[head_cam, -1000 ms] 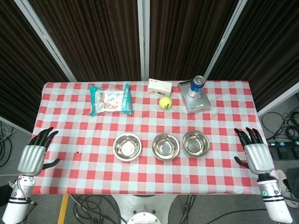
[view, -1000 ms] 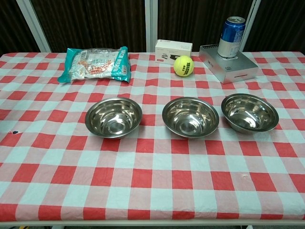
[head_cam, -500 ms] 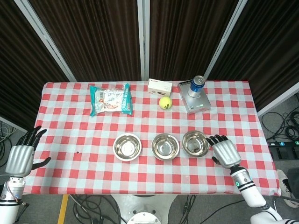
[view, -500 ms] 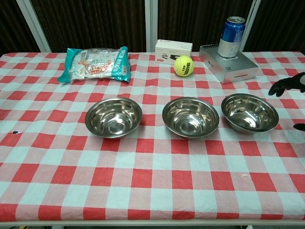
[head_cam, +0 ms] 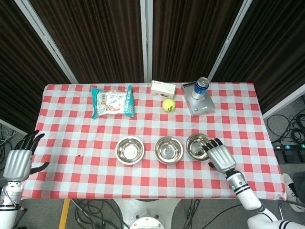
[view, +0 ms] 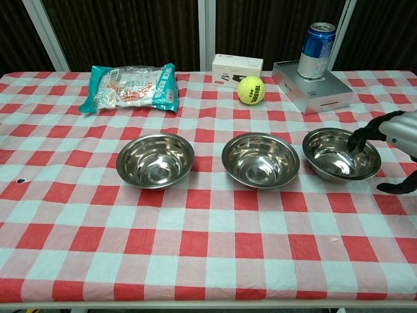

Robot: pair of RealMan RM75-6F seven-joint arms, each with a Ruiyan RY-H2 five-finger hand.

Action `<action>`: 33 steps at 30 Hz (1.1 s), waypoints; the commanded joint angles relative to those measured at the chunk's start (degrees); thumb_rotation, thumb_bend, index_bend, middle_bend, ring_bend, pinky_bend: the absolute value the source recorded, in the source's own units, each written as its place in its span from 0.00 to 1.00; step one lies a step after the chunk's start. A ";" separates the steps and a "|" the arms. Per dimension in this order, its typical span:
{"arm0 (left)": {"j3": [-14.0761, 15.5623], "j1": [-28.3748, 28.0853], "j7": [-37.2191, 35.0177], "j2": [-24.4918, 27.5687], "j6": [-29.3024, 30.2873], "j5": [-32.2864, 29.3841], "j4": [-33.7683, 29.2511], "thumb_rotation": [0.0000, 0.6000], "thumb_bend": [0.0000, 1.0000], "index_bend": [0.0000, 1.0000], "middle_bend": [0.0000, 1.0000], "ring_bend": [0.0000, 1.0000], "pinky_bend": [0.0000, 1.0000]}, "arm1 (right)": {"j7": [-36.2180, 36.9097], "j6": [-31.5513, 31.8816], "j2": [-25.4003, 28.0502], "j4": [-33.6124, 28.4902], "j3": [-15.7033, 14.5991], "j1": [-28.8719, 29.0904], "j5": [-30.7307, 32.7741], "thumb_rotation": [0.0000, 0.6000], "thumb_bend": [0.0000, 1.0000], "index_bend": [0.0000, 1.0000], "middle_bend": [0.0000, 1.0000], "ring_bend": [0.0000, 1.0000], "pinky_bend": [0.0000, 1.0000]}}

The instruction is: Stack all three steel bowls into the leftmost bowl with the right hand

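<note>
1. Lettering first: I can see dark print on the yellow tennis ball (view: pixel 251 89), but I can't read it with confidence. The white box (view: pixel 237 70), the blue can (view: pixel 316 42) and the teal snack bag (view: pixel 131 87) all carry print too small for me to read.
2. All three steel bowls sit upright, mouths up, in a row running left to right across the checked tablecloth (head_cam: pixel 71 129): the leftmost bowl (view: pixel 155 160), the middle bowl (view: pixel 260 160) and the rightmost bowl (view: pixel 341 154). They stand apart, none stacked. Being round, they have no long axis of their own.
3. My right hand (head_cam: pixel 219 156) has its fingers apart and grips nothing; the fingertips (view: pixel 357 137) reach over the right rim of the rightmost bowl, the thumb lower beside it. Whether they touch the steel I cannot tell.
4. My left hand (head_cam: pixel 18 161) hangs off the table's left edge, fingers spread, holding nothing.
5. Against half a second ago, the right hand has moved in from beside the bowl to over its rim; the left hand has drifted slightly outward. The bowls have not shifted.
</note>
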 commanded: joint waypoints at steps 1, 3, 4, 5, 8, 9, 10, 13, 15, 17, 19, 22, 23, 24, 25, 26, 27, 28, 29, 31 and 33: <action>-0.07 0.04 -0.25 -0.15 -0.11 -0.17 0.37 1.00 0.08 0.19 0.19 0.15 0.26 | 0.31 -0.44 -0.86 0.95 0.08 0.73 -0.03 1.00 0.16 0.32 0.33 0.18 0.17; -0.05 0.06 -0.51 -0.21 -0.20 -0.20 0.61 1.00 0.08 0.19 0.19 0.15 0.26 | 0.37 -0.65 -1.46 1.64 0.10 1.17 -0.08 1.00 0.16 0.33 0.33 0.18 0.17; -0.03 0.07 -0.58 -0.24 -0.21 -0.18 0.70 1.00 0.08 0.19 0.19 0.15 0.26 | 0.37 -0.79 -1.70 1.91 0.09 1.34 -0.04 1.00 0.16 0.33 0.34 0.18 0.17; 0.01 0.09 -0.69 -0.25 -0.23 -0.13 0.78 1.00 0.08 0.19 0.19 0.15 0.26 | 0.39 -1.13 -1.97 2.20 0.09 1.61 0.09 1.00 0.16 0.33 0.34 0.18 0.17; 0.06 0.09 -0.76 -0.24 -0.34 -0.08 0.96 1.00 0.08 0.19 0.19 0.15 0.26 | 0.17 -2.42 -2.50 2.86 0.10 2.39 0.74 1.00 0.16 0.34 0.34 0.18 0.17; 0.05 0.09 -0.77 -0.22 -0.36 -0.10 0.99 1.00 0.08 0.19 0.19 0.15 0.26 | 0.02 -2.68 -2.70 3.15 0.12 2.61 0.88 1.00 0.16 0.34 0.34 0.18 0.17; 0.02 0.10 -0.80 -0.19 -0.38 -0.15 1.01 1.00 0.08 0.19 0.19 0.15 0.26 | -0.07 -2.92 -2.91 3.45 0.16 2.81 1.04 1.00 0.16 0.34 0.35 0.18 0.17; -0.04 0.11 -0.89 -0.14 -0.45 -0.24 1.11 1.00 0.08 0.19 0.19 0.15 0.26 | -0.32 -3.58 -3.60 4.40 0.31 3.41 1.61 1.00 0.17 0.35 0.36 0.18 0.17; -0.05 0.11 -0.95 -0.16 -0.54 -0.29 1.23 1.00 0.08 0.19 0.19 0.15 0.26 | -0.42 -3.88 -4.09 5.11 0.40 3.81 1.86 1.00 0.17 0.37 0.37 0.18 0.17; -0.22 0.17 -1.08 -0.49 -0.17 -0.25 1.64 1.00 0.08 0.19 0.19 0.15 0.26 | -0.30 -3.94 -4.72 5.89 0.59 4.18 2.01 1.00 0.19 0.39 0.38 0.20 0.17; -0.26 0.19 -1.17 -0.76 0.00 -0.16 2.01 1.00 0.08 0.19 0.19 0.15 0.26 | -0.02 -3.93 -5.30 6.58 0.75 4.48 2.08 1.00 0.20 0.43 0.41 0.22 0.17; -0.25 0.14 -1.24 -0.81 -0.24 -0.23 2.26 1.00 0.08 0.19 0.19 0.15 0.26 | -0.14 -3.97 -6.29 8.00 0.88 5.01 2.13 1.00 0.21 0.46 0.44 0.23 0.17; -0.25 0.12 -1.28 -0.79 -0.35 -0.30 2.28 1.00 0.08 0.19 0.19 0.15 0.26 | -0.15 -4.06 -6.64 8.46 0.89 5.18 2.20 1.00 0.22 0.47 0.44 0.24 0.16; -0.26 0.12 -1.29 -0.78 -0.42 -0.35 2.30 1.00 0.08 0.19 0.19 0.15 0.26 | -0.12 -4.16 -6.85 8.74 0.88 5.32 2.26 1.00 0.22 0.48 0.45 0.24 0.16; -0.27 0.12 -1.32 -0.76 -0.48 -0.41 2.33 1.00 0.08 0.19 0.19 0.15 0.26 | -0.09 -4.25 -7.03 9.00 0.87 5.44 2.31 1.00 0.23 0.49 0.45 0.25 0.16; -0.25 0.13 -1.40 -0.71 -0.59 -0.48 2.36 1.00 0.08 0.19 0.19 0.15 0.26 | -0.11 -4.41 -7.25 9.37 0.84 5.60 2.40 1.00 0.24 0.49 0.46 0.25 0.16; -0.24 0.14 -1.46 -0.66 -0.65 -0.51 2.39 1.00 0.08 0.19 0.19 0.15 0.26 | -0.12 -4.51 -7.40 9.60 0.83 5.70 2.48 1.00 0.26 0.50 0.46 0.25 0.16; -0.24 0.15 -1.55 -0.63 -0.69 -0.54 2.44 1.00 0.08 0.19 0.19 0.15 0.26 | -0.16 -4.55 -7.54 9.85 0.82 5.79 2.56 1.00 0.27 0.51 0.47 0.26 0.16; -0.25 0.16 -1.68 -0.59 -0.74 -0.58 2.47 1.00 0.08 0.19 0.19 0.15 0.26 | -0.20 -4.66 -7.67 10.13 0.78 5.88 2.68 1.00 0.29 0.52 0.48 0.26 0.16; -0.27 0.14 -1.90 -0.55 -0.88 -0.67 2.50 1.00 0.08 0.19 0.19 0.15 0.26 | -0.28 -4.51 -7.88 10.41 0.80 5.90 2.89 1.00 0.31 0.55 0.50 0.28 0.17; -0.29 0.11 -2.14 -0.54 -1.09 -0.80 2.56 1.00 0.08 0.19 0.19 0.15 0.26 | -0.47 -4.15 -8.08 10.56 0.87 5.82 3.16 1.00 0.32 0.58 0.52 0.30 0.17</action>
